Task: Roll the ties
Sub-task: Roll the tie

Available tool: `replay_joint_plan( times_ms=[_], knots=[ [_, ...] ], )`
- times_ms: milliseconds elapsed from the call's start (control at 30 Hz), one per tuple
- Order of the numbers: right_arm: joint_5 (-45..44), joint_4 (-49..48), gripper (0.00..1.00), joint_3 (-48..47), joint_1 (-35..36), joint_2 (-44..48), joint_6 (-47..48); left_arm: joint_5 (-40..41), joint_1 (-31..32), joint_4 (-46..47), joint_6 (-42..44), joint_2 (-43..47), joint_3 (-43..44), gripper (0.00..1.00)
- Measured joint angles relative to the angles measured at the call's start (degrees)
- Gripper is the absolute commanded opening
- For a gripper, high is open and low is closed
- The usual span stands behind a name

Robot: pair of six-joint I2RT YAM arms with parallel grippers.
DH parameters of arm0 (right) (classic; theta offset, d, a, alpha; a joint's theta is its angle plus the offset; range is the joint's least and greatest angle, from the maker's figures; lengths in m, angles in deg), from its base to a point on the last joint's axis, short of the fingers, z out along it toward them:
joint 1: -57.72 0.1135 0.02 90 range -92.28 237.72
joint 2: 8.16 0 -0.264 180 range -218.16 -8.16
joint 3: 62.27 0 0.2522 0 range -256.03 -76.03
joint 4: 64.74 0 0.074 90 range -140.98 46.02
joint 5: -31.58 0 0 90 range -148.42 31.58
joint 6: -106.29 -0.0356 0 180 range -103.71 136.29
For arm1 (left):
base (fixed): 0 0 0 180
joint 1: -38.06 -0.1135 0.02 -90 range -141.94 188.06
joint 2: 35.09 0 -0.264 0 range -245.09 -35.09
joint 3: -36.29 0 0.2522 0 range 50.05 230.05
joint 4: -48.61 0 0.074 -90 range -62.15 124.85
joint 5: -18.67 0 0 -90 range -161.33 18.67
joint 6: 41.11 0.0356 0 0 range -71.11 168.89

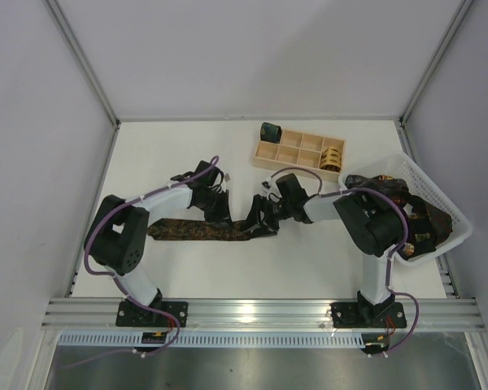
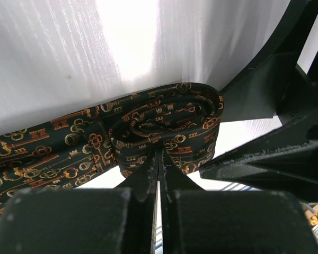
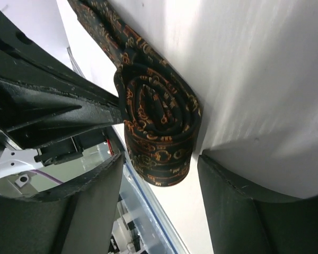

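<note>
A dark tie (image 1: pixel 191 231) with a gold key pattern lies flat across the table, its right end wound into a coil (image 2: pixel 169 114). My left gripper (image 2: pixel 160 151) is shut, its tips against the coil's near layers; from above it (image 1: pixel 225 216) stands over the tie. My right gripper (image 3: pixel 160 159) is open and straddles the coil (image 3: pixel 159 132), with a gap at each finger; from above it (image 1: pixel 265 218) sits at the tie's right end. Two rolled ties, one dark green (image 1: pixel 270 131) and one tan-gold (image 1: pixel 332 156), sit in the wooden tray (image 1: pixel 297 151).
A white mesh basket (image 1: pixel 451 210) at the right edge holds more dark ties (image 1: pixel 427 218). The wooden tray stands at the back, right of centre. Grey walls close in the table on three sides, and a metal rail runs along the near edge.
</note>
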Motion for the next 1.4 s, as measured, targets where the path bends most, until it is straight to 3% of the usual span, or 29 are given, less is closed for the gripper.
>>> replay_joint_plan(
  times_ms=[400,700,933,1033,1400],
  knots=[
    [-0.2,0.5,0.56,-2.7,0.3,-2.3,0.3,-0.3,-0.6,0.3,0.6,0.0,-0.2,0.02],
    [-0.2,1.5,0.42,-3.8,0.5,-2.9,0.0,-0.5,-0.7,0.3,1.0,0.0,-0.2,0.02],
    [-0.6,6.5,0.08,-7.6,1.3,-3.2,0.0,-0.3,-1.1,0.3,1.2,0.0,-0.2,0.02],
    [-1.9,11.1,0.0,-10.2,1.9,-3.2,0.3,-0.3,-1.3,0.3,1.2,0.0,-0.3,0.02],
    [-10.5,29.7,0.0,-17.5,4.0,-2.5,5.5,-2.0,-1.2,1.1,0.9,0.0,-1.2,0.03]
  ],
)
